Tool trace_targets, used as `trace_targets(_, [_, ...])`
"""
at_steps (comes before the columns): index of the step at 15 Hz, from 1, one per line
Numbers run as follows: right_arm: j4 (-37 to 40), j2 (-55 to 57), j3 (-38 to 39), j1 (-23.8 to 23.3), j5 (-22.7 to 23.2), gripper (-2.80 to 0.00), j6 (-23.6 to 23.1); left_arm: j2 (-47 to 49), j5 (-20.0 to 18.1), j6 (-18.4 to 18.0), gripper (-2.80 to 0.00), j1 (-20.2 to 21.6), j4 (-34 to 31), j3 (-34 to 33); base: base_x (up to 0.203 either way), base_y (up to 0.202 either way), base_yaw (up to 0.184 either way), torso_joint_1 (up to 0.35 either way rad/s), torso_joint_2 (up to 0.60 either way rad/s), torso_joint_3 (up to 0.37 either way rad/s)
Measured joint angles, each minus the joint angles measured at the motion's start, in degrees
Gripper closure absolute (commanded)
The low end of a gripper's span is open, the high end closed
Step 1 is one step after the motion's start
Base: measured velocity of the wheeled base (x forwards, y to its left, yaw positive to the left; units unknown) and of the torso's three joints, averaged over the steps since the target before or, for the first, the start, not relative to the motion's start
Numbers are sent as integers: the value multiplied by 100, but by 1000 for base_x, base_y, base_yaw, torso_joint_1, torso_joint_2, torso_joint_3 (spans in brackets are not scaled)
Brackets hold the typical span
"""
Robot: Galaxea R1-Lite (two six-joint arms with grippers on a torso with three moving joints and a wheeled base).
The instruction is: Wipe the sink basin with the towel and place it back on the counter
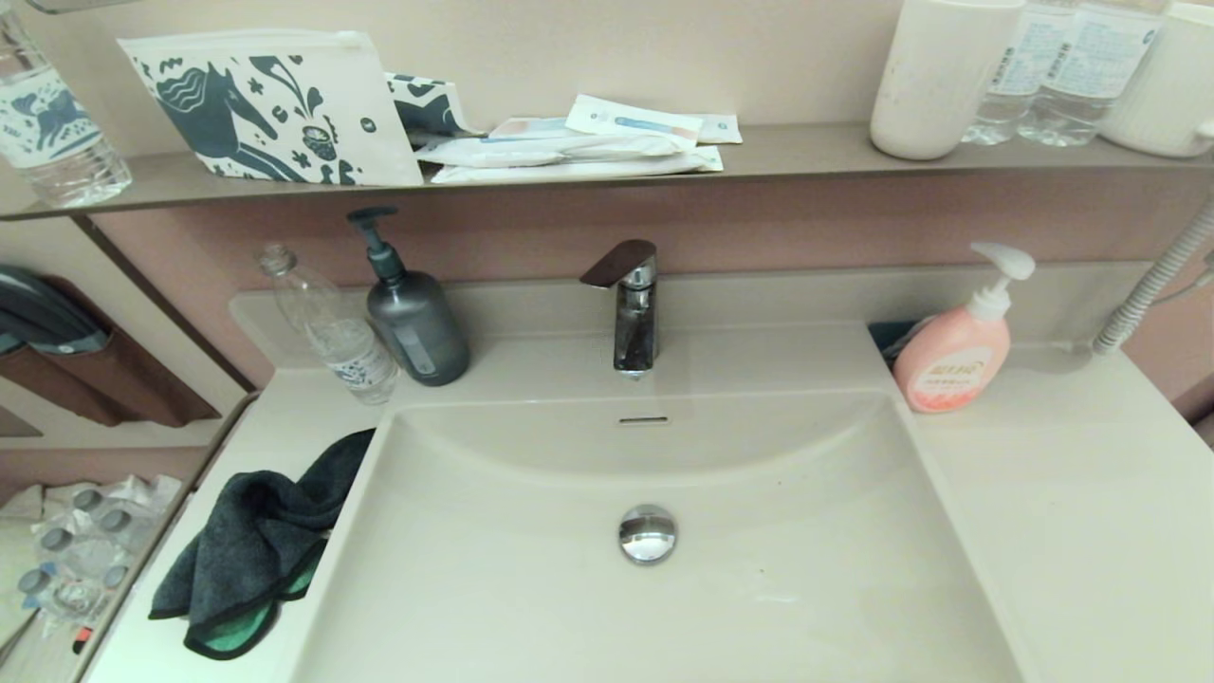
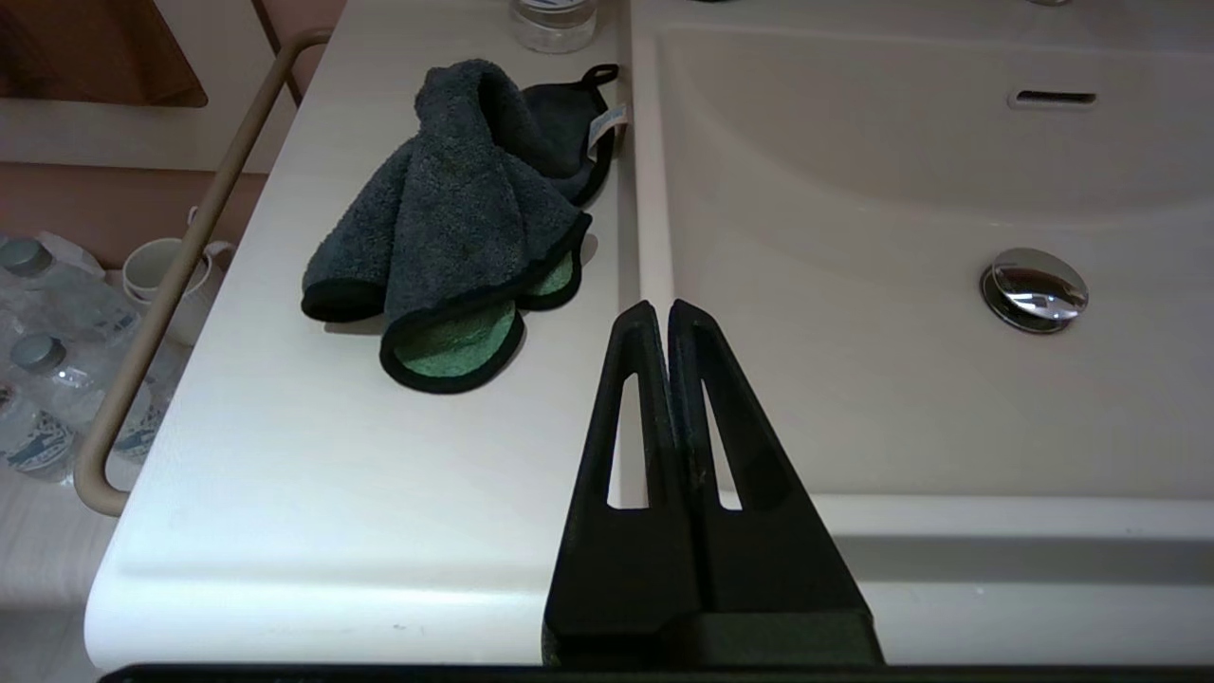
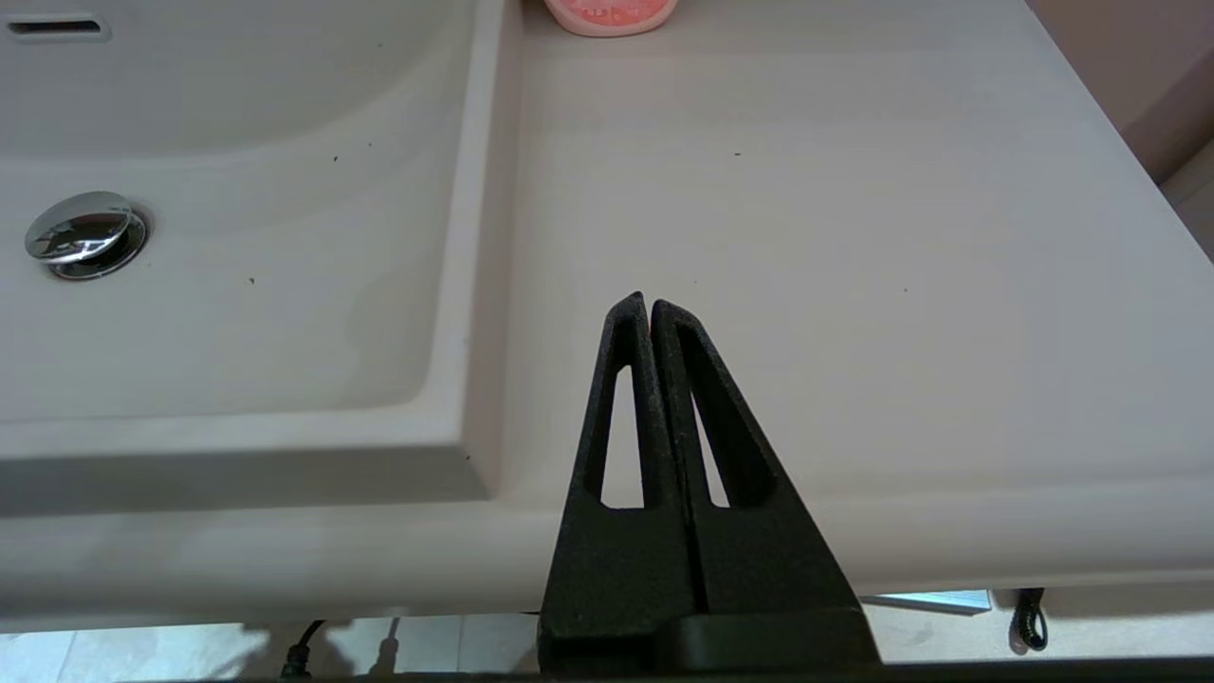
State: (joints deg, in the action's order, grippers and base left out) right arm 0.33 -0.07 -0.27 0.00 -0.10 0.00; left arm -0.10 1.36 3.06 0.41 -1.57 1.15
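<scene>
charcoal towel (image 2: 446, 223) sits bunched on the counter (image 2: 313, 493) just left of the sink basin (image 2: 854, 379), within our left arm's reach. left gripper (image 2: 661, 308) and right gripper (image 3: 642, 302) hover near the front edge, jaws pressed together, empty.

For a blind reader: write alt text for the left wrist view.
The left gripper, shut and empty, hangs near the front edge of the counter; the towel lies bunched there, beside the sink basin.
</scene>
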Motion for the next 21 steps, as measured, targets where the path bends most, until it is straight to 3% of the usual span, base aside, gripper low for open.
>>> trace_targets(11, [-3,0,0,0,0,0,0,-1,85,430,0,0,10,-44,0,0,0,0,0,0])
trace_targets(21, [-6,0,0,0,-6,0,68,-1,81,427,0,0,9,-44,0,0,0,0,0,0])
